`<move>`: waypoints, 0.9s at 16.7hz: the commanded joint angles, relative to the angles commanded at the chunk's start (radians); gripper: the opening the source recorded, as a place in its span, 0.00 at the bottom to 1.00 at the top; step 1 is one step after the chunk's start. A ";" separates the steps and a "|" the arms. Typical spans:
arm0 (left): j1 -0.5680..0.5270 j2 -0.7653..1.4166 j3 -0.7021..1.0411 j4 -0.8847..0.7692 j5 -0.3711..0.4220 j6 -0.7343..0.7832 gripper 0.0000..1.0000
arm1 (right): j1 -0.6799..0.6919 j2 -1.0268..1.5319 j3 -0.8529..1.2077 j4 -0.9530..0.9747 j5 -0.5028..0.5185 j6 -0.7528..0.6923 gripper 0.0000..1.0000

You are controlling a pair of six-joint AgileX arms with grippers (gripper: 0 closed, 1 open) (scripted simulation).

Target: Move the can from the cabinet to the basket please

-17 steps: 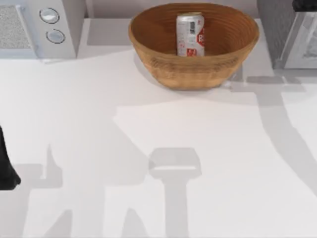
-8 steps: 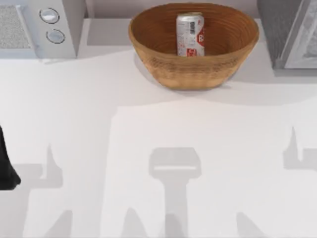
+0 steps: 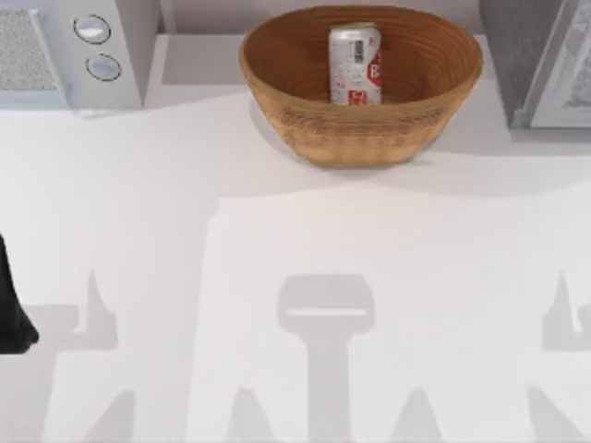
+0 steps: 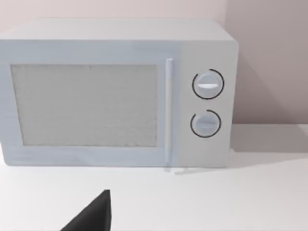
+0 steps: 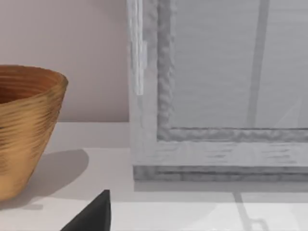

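The silver-white can with red label patches stands upright inside the brown woven basket at the back middle of the table. The dark grey cabinet, with its paler framed door, stands at the back right, just right of the basket. The right wrist view looks at the cabinet door with the basket's wall beside it, and a dark part of my right gripper shows at the frame's edge. My left arm is parked at the table's left edge; a dark part of my left gripper shows too.
A light-grey microwave with two round knobs stands at the back left, and the left wrist view faces its front. The white tabletop spreads open in front of the basket, crossed by arm shadows.
The right arm's dark tip has left the cabinet at the top right corner. Its shadow has pulled back to the front right. The can, the basket and the left arm stay still.
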 joint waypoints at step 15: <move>0.000 0.000 0.000 0.000 0.000 0.000 1.00 | -0.454 0.657 0.167 0.537 -0.449 0.010 1.00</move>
